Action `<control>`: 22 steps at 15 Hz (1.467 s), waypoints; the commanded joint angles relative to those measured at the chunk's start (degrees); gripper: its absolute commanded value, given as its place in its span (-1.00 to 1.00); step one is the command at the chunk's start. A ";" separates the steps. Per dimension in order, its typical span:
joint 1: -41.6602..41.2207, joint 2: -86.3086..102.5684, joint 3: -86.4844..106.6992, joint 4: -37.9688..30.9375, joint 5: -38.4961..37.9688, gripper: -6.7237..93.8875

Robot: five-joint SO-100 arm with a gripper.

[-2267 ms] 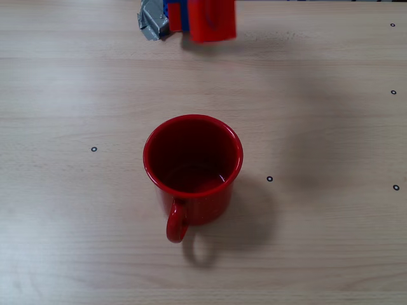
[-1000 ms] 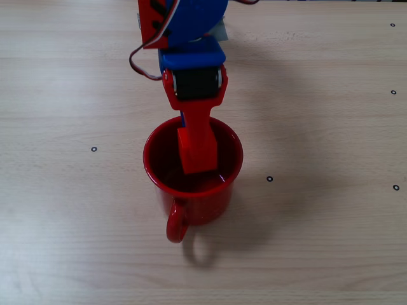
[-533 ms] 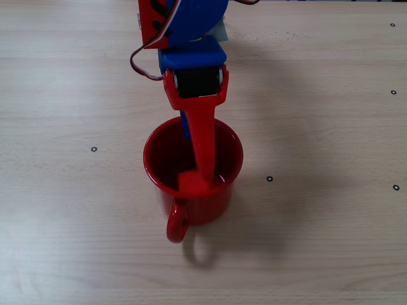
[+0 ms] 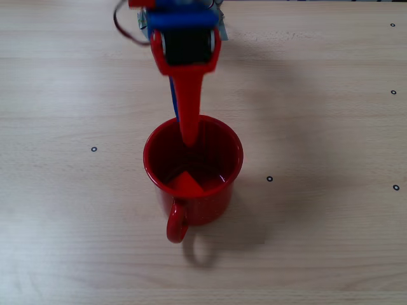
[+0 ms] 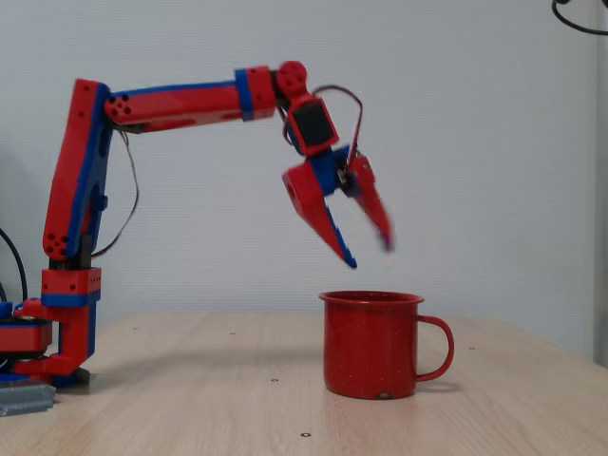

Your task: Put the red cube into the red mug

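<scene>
The cube (image 4: 188,183) lay inside the mug (image 4: 219,197), against its near wall. The mug stood mid-surface (image 4: 318,241), handle toward the near edge. Above its rim hung the claw (image 5: 367,249), fingers spread and empty, clear of the mug.

- A light wooden table top with fine straight grain (image 4: 331,241) fills the whole overhead fixed view; the side fixed view shows it (image 5: 190,399) as a pale flat surface.
- Small black ring marks (image 4: 94,149) are spread on the wood.
- A plain white wall (image 5: 494,142) stands behind the table.
- A dark cable loop (image 5: 579,17) hangs at the top right corner.
- Soft shadows lie on the wood.
</scene>
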 commanded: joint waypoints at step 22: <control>-2.29 103.36 105.12 -14.06 -3.52 -0.86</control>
